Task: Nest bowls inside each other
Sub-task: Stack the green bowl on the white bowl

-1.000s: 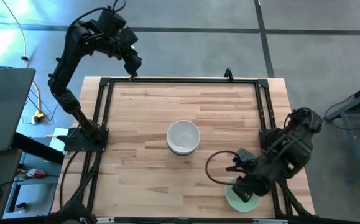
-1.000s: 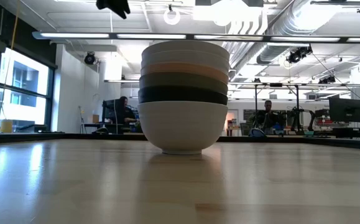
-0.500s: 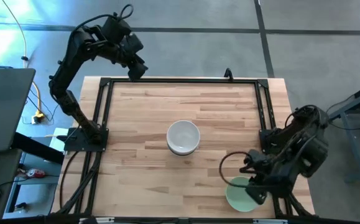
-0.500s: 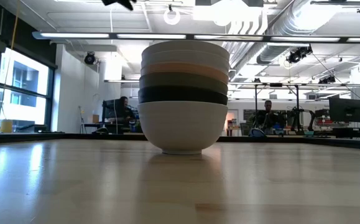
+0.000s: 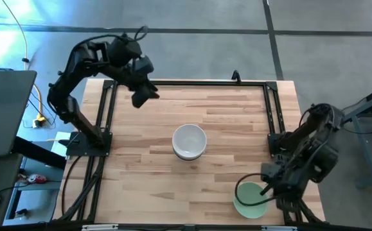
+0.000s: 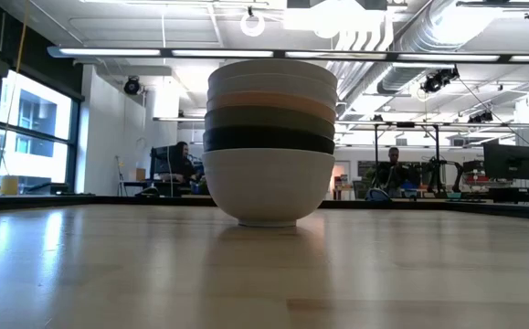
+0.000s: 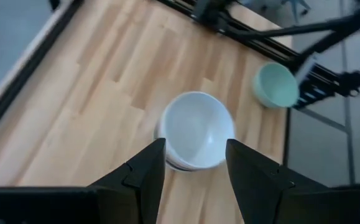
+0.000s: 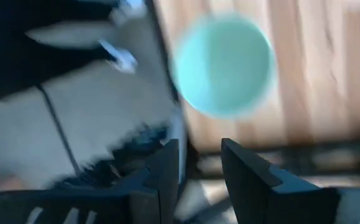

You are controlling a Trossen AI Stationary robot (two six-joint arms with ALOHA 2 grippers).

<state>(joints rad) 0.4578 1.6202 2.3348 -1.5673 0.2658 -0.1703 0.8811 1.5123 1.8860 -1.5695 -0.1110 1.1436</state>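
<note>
Table: light wood planks, dark frame along its edges. Stack of nested bowls at table centre; low view shows white at bottom, then black, olive-grey, peach-orange, white rims on top. Green bowl sits alone near the front right corner, well apart from the stack. Left tool hangs over the far left edge, fingers apart, holding nothing. Right tool just beside the green bowl, at the table's right edge; fingers apart, empty.

White bowl stack, pale green bowl, light wood table.
</note>
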